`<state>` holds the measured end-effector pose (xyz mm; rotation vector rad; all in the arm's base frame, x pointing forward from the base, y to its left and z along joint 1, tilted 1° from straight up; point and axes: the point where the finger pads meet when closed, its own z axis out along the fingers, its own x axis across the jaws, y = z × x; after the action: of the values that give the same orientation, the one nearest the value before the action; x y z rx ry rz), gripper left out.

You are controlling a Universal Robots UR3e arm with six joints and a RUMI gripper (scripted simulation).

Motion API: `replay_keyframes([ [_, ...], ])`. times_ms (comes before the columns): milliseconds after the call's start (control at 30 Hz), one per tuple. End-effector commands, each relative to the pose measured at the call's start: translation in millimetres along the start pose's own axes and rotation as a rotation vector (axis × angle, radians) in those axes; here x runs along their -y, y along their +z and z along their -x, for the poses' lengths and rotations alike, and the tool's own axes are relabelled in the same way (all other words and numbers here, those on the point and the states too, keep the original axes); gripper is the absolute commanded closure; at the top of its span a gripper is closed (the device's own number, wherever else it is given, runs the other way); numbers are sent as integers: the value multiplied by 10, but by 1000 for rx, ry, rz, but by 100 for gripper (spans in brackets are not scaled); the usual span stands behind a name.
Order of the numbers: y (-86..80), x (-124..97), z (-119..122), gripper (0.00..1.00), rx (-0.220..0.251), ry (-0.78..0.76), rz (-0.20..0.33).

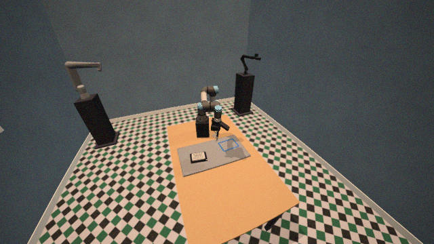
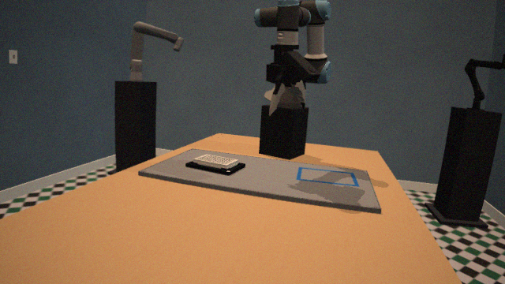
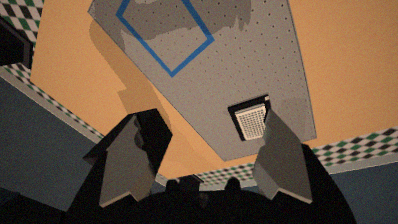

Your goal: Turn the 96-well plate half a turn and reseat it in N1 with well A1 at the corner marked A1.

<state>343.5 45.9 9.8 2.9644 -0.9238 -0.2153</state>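
While the tool (image 2: pixel 285 92) hangs fully open and empty high above the surface (image 2: pixel 221 237) near the arm's pedestal, the 96-well plate (image 2: pixel 215 161) rests in nest N1 (image 2: pixel 237 168) well away toward the grey board's far end, opposite the blue outline (image 2: pixel 327 176).
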Motion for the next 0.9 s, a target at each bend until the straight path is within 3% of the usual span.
replay_keyframes([
  [0,46,-41,-180,0,-18,183,-9],
  [867,174,-226,-526,0,-26,638,-38],
])
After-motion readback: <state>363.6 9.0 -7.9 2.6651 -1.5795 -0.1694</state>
